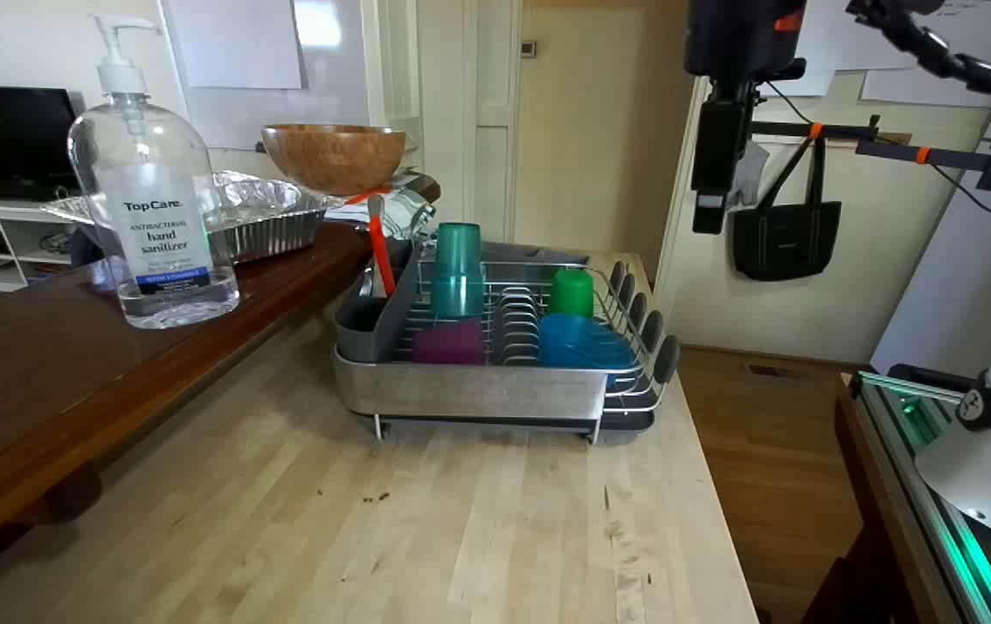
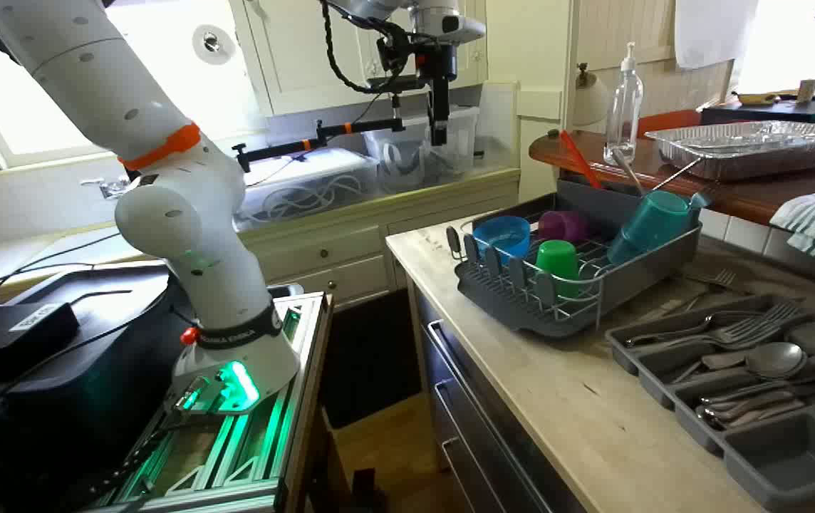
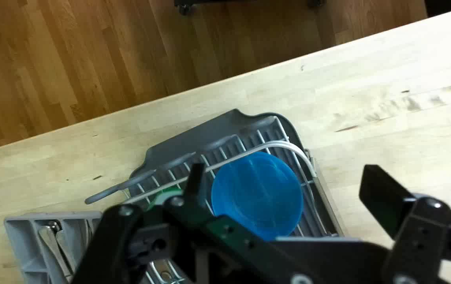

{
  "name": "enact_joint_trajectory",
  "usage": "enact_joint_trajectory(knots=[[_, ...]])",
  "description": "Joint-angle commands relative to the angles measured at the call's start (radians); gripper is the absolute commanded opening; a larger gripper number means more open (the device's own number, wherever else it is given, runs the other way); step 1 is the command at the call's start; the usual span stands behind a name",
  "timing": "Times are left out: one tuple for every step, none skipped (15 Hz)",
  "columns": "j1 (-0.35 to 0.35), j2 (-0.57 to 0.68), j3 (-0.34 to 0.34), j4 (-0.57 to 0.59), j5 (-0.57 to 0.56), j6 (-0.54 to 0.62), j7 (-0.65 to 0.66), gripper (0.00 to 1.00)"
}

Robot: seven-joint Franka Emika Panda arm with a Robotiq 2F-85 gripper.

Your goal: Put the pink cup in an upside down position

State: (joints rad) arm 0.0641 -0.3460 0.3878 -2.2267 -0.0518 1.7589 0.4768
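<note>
The pink cup (image 1: 450, 341) is a small magenta tumbler in the dish rack (image 1: 478, 392). It appears to lie on its side and also shows in an exterior view (image 2: 563, 225), behind the green cup and beside a blue bowl. In the wrist view the cup is hidden. My gripper (image 1: 709, 212) hangs high above the counter, well above the rack and apart from the cup; it also shows in an exterior view (image 2: 439, 135). In the wrist view the gripper (image 3: 284, 173) has its fingers wide apart with nothing between them, above the blue bowl (image 3: 257, 195).
A teal cup (image 1: 457, 270) and an upside-down green cup (image 1: 571, 293) stand in the rack near the pink cup. Grey prongs line one rack side. A cutlery tray (image 2: 781, 456) lies beside the rack. A sanitizer bottle (image 1: 162, 234) and wooden bowl (image 1: 335, 158) stand on the higher table.
</note>
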Motion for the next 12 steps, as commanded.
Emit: enact_joint_trajectory(knots=[[0.035, 0.006, -0.031, 0.002, -0.011, -0.003, 0.01, 1.0], [0.035, 0.006, -0.031, 0.002, -0.011, -0.003, 0.01, 1.0], [0.035, 0.006, -0.031, 0.002, -0.011, -0.003, 0.01, 1.0], [0.035, 0.006, -0.031, 0.002, -0.011, -0.003, 0.01, 1.0], [0.035, 0.006, -0.031, 0.002, -0.011, -0.003, 0.01, 1.0], [0.035, 0.006, -0.031, 0.002, -0.011, -0.003, 0.01, 1.0], [0.037, 0.012, -0.031, 0.007, -0.014, -0.007, 0.012, 1.0], [0.04, 0.023, -0.039, 0.011, -0.006, -0.006, 0.005, 1.0], [0.042, 0.029, -0.049, 0.007, 0.007, 0.006, 0.0, 1.0], [0.044, 0.036, -0.057, 0.006, 0.011, 0.014, -0.007, 1.0], [0.048, 0.048, -0.066, -0.001, 0.014, 0.055, -0.019, 1.0], [0.051, 0.062, -0.074, -0.002, 0.02, 0.082, -0.029, 1.0]])
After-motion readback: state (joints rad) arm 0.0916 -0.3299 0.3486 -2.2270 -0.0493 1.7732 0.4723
